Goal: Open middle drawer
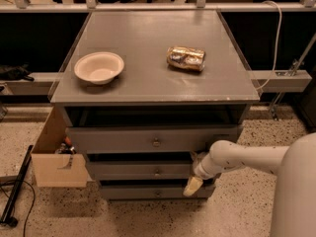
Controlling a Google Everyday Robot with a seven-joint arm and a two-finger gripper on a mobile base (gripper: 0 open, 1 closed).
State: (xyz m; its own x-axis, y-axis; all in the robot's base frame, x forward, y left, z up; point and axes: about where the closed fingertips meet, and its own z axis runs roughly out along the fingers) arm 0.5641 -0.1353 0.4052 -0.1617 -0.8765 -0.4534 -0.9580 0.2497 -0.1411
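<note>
The grey cabinet (148, 38) has three drawers in its front. The middle drawer (128, 171) is a shallow grey front with a small round knob (157, 172) at its centre; it stands slightly out. Above it is the taller top drawer (123, 139) with a larger knob (156, 143). Below is the slim bottom drawer (143, 192). My gripper (192, 185) hangs at the right end of the middle drawer's front, pointing down, right of the knob and apart from it. My white arm (242, 158) reaches in from the right.
A white bowl (98, 67) and a crumpled shiny packet (185, 58) lie on the cabinet top. An open cardboard box (52, 157) stands against the cabinet's left side. A black pole (17, 189) lies on the speckled floor at left. A rail (281, 80) runs behind.
</note>
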